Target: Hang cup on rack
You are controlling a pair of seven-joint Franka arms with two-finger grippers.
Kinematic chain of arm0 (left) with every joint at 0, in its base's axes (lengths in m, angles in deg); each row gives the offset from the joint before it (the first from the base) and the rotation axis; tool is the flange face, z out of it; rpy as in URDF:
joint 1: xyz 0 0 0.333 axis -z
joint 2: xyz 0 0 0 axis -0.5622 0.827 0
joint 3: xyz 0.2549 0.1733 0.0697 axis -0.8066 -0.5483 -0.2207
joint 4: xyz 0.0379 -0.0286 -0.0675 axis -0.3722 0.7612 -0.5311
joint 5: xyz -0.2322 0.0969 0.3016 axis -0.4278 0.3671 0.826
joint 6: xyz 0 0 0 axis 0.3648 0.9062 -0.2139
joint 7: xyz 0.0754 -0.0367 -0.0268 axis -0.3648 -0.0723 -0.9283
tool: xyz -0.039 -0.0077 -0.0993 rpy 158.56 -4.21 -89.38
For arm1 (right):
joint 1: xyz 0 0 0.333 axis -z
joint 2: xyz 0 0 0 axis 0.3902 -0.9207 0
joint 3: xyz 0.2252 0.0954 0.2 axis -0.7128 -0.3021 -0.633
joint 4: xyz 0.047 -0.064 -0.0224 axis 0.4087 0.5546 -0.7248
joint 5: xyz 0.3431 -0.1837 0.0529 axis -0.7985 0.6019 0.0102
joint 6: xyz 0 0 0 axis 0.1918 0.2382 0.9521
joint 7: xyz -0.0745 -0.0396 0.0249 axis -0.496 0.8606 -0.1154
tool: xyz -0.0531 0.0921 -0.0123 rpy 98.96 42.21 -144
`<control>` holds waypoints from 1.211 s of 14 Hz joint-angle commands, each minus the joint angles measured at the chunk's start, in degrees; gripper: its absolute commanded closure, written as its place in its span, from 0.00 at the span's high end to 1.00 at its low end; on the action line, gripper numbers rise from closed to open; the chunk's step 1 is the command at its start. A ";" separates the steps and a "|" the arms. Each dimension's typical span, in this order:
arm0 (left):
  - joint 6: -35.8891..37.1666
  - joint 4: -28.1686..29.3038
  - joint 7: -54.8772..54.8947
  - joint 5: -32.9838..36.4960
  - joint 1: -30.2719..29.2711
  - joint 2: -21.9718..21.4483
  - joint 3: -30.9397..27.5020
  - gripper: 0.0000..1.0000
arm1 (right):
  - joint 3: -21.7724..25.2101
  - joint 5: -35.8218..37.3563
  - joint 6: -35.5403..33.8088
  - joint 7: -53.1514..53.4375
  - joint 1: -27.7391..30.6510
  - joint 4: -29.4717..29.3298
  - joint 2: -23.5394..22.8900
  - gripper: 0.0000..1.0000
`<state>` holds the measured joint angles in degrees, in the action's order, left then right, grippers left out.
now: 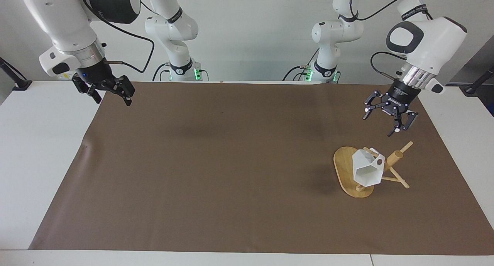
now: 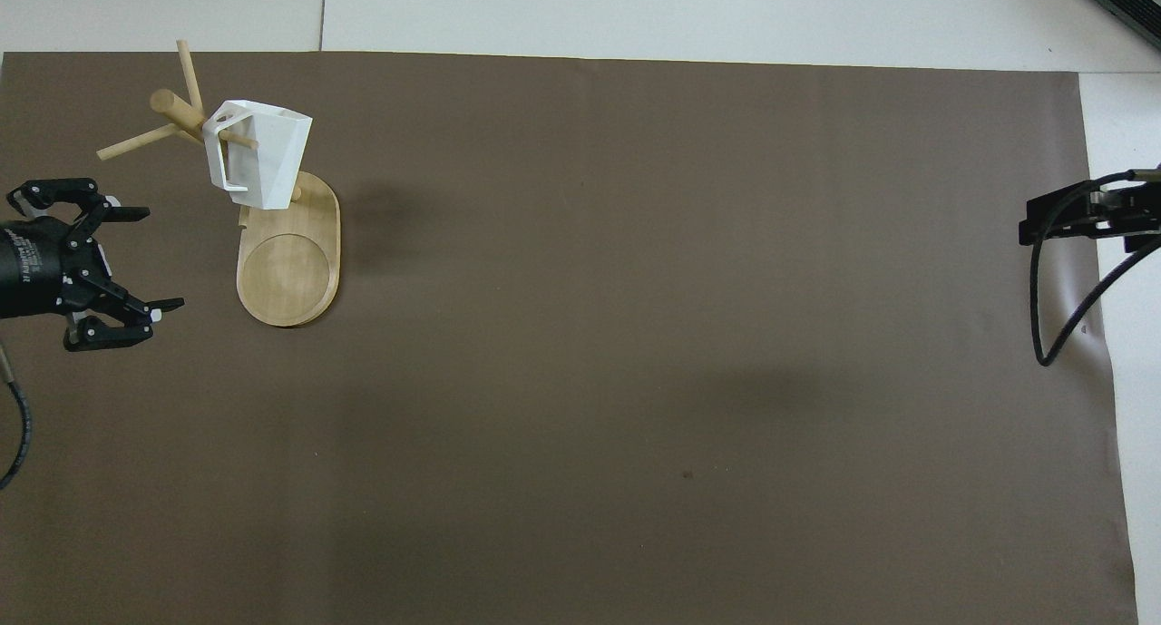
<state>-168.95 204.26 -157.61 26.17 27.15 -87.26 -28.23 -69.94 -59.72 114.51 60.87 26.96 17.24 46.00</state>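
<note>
Hanging by its handle on a peg of the rack [image 1: 393, 162], the cup [image 1: 366, 169] sits below the empty, spread left end effector [image 1: 379, 122]. The waiting right end effector [image 1: 112, 99] is spread too. Any writing is too small to read.

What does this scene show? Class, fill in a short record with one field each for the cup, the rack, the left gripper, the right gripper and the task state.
cup: white faceted mug, hanging by its handle on a peg, tilted
rack: bamboo mug tree on an oval base, toward the left arm's end of the table
left gripper: open, empty, in the air clear of the rack
right gripper: open, empty, waiting over the brown mat edge
task state: cup hung, released
</note>
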 commanded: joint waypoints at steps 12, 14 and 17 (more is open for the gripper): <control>17.46 -10.73 65.78 12.18 -1.21 -0.10 0.33 1.00 | 0.06 -0.74 -0.24 -1.22 0.14 1.11 2.26 1.00; 17.72 -10.65 77.74 14.56 -1.12 -0.10 1.03 1.00 | 0.41 -0.74 -0.24 -1.30 -0.38 1.19 2.70 1.00; 19.56 -11.08 86.03 19.46 -1.03 -0.02 2.87 1.00 | 1.02 -0.74 -0.42 -1.48 -0.74 1.19 3.40 1.00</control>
<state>-151.78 194.46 -76.84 41.48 25.85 -87.45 -26.63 -69.81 -59.72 114.33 60.87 26.73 17.24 47.83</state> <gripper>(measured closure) 0.000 0.000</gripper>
